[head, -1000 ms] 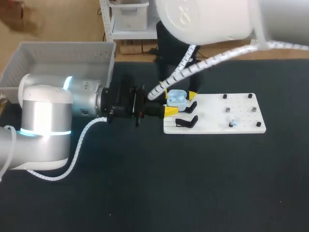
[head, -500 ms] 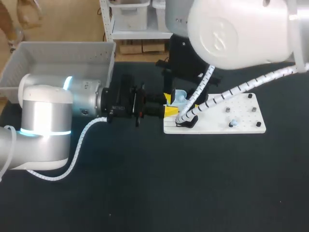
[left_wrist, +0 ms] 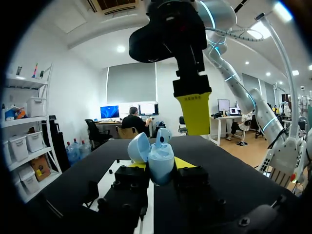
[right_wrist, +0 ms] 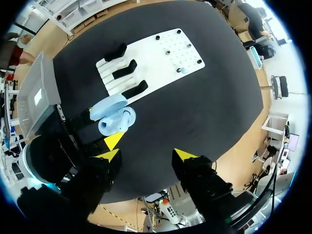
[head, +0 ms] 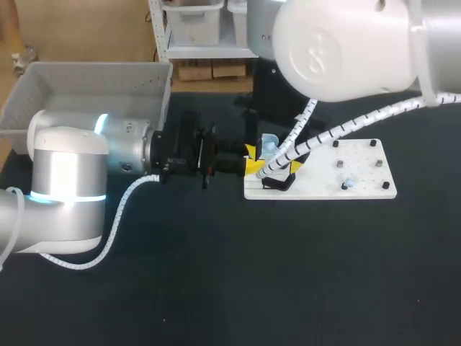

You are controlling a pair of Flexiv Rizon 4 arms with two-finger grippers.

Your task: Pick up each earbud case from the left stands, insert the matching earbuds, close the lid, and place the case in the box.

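- Black table (head: pixel 216 288), flat, with a dull top.
- Runs from side to side in the head view.
- Straight far edge.
- Soft light on the top in the left wrist view, a bit grey there.

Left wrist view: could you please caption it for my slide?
Left gripper holds the open blue earbud case beneath the right gripper.

Head camera looks down on my counter (head: pixel 216 288) from above and behind. Left wrist camera sights level along its tool (left_wrist: pixel 161 165), close on the earbud case (left_wrist: pixel 161 152); right wrist camera stares down from overhead. All share that case.
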